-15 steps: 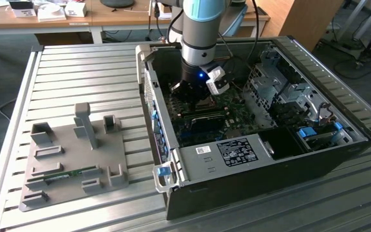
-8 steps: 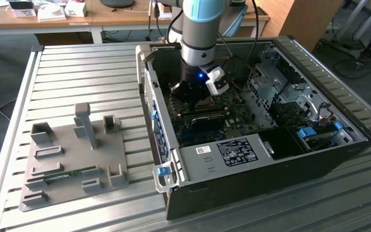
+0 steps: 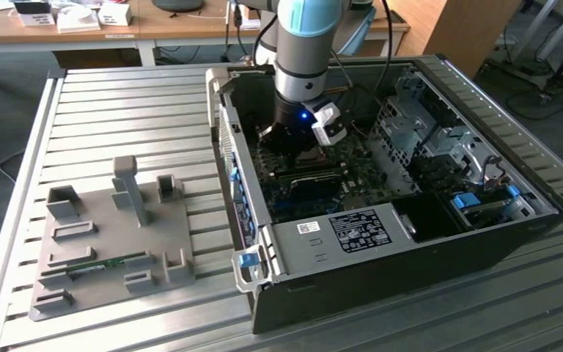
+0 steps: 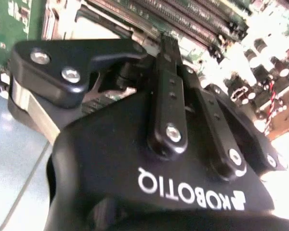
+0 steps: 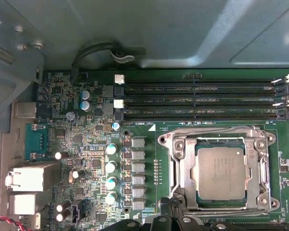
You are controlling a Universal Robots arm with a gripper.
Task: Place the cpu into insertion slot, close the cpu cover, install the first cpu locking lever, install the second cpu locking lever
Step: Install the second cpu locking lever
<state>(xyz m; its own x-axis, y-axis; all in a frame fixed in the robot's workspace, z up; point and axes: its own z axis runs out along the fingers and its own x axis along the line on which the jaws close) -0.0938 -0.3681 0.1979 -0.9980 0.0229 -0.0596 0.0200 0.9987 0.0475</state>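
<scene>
The work stood on a ribbed metal bench (image 3: 125, 103), where an open computer case (image 3: 380, 242) lay on its side so the motherboard (image 5: 86, 144) faced upward for access. The gripper (image 3: 296, 143) hung low inside the case, over the socket. The cpu (image 5: 220, 173) sat in the insertion slot (image 5: 166, 144), with the cpu cover (image 5: 187, 168) lying flat around it. The jaws were closed, with nothing between them.

The grey cpu (image 5: 220, 172) sits flat in the insertion slot (image 5: 176, 166) on the green board (image 5: 86, 159). The shiny cpu cover (image 5: 254, 166) lies shut around it. Four long black memory slots (image 5: 197, 101) run just beside it.
</scene>
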